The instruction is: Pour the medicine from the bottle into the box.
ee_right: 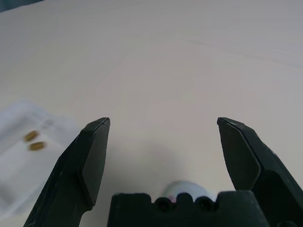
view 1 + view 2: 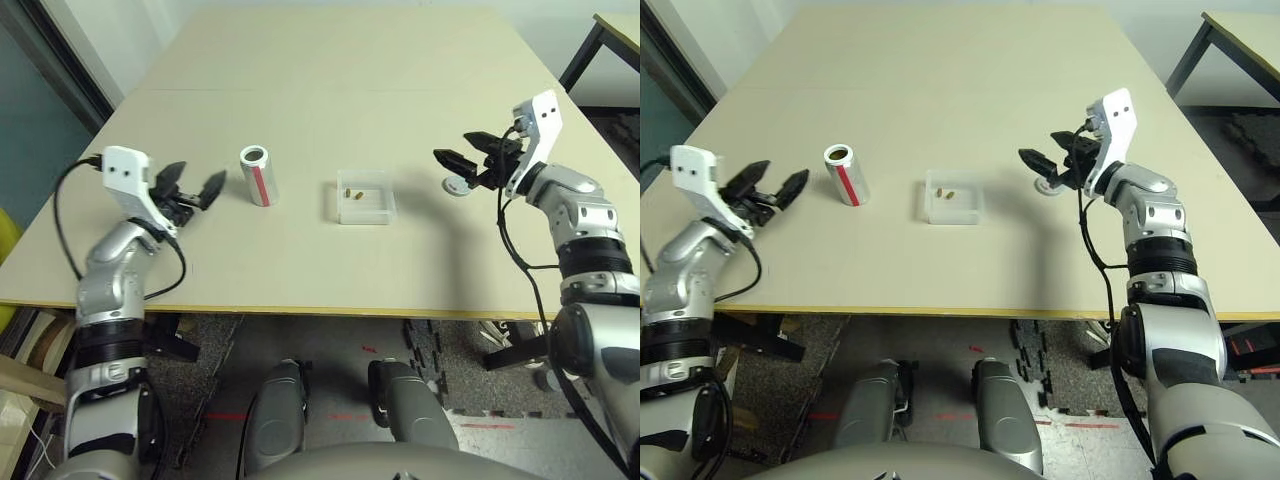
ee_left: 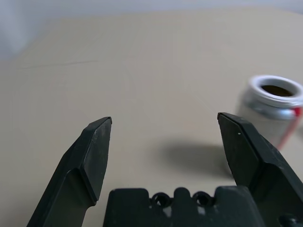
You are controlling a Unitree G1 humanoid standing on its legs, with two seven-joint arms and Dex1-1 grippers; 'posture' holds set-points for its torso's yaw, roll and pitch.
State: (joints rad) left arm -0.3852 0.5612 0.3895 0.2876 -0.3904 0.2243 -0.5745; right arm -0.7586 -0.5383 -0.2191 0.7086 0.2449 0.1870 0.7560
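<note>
Standing upright, uncapped on desk (image 2: pixel 300 270): bottle (image 2: pixel 260 176), just beside left end effector (image 2: pixel 192 190), spread wide, empty | lying inside box (image 2: pixel 366 197): two pills (image 2: pixel 353 194) | spreading wide, empty: right end effector (image 2: pixel 468 160), above cap (image 2: pixel 456 186)

Clear, glossy plastic box (image 2: pixel 366 212); matt tabletop (image 2: pixel 300 270).

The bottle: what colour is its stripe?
Red, on the bottle; clearest in the left eye view.
</note>
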